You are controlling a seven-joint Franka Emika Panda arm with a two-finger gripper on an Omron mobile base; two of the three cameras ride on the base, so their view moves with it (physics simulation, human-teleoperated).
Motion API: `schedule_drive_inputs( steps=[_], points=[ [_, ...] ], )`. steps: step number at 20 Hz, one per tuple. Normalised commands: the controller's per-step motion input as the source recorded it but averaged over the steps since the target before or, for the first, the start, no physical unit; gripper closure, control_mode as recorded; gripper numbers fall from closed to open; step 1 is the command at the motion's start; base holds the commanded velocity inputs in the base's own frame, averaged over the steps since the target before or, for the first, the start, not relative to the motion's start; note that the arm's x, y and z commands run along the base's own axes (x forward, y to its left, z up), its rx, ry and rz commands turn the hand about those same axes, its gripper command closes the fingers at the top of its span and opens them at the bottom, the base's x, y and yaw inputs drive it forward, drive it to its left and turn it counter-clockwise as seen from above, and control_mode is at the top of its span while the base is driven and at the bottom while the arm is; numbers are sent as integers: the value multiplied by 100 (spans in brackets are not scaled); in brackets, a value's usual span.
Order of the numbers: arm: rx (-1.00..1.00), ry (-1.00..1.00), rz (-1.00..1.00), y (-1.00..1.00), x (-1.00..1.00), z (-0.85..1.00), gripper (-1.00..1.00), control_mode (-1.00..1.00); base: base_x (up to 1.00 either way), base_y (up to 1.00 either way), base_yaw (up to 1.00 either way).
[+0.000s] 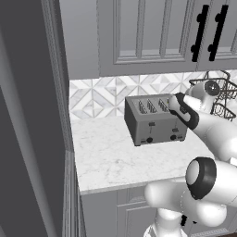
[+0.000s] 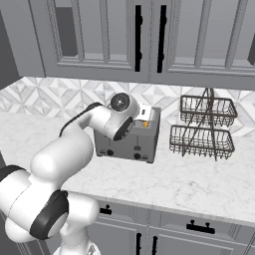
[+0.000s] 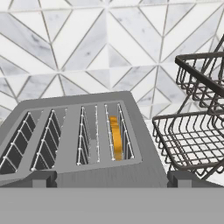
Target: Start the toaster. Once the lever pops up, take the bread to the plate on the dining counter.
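Note:
The dark grey toaster [image 1: 155, 121] stands on the marble worktop by the tiled wall, with small black levers [image 1: 152, 124] and knobs on its front. In the hand view I look down on the toaster [image 3: 78, 168] and its several slots. The tan-yellow bread [image 3: 116, 138] sits on edge in the slot nearest the basket and also peeks out as the bread [image 2: 146, 123]. My gripper [image 3: 113, 180] hovers over the toaster's near edge, open, fingertips [image 3: 43, 179] far apart and holding nothing. The plate and the dining counter are out of view.
A two-tier dark wire basket [image 2: 204, 127] stands right of the toaster, close to my hand. Upper cabinets with black handles [image 2: 138, 42] hang above. A tall dark panel [image 1: 28, 139] bounds the worktop [image 1: 106, 157] on the left.

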Motion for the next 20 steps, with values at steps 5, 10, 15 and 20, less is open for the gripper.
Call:
schedule_drive_inputs(
  steps=[5, 10, 15, 20],
  points=[
    [0, 0, 0, 0, 0, 0, -100, -100, 0, 0, 0],
    [0, 0, 0, 0, 0, 0, -100, -100, 0, 0, 0],
    [0, 0, 0, 0, 0, 0, -100, -100, 0, 0, 0],
    [0, 0, 0, 0, 0, 0, -100, -100, 0, 0, 0]
  ],
)
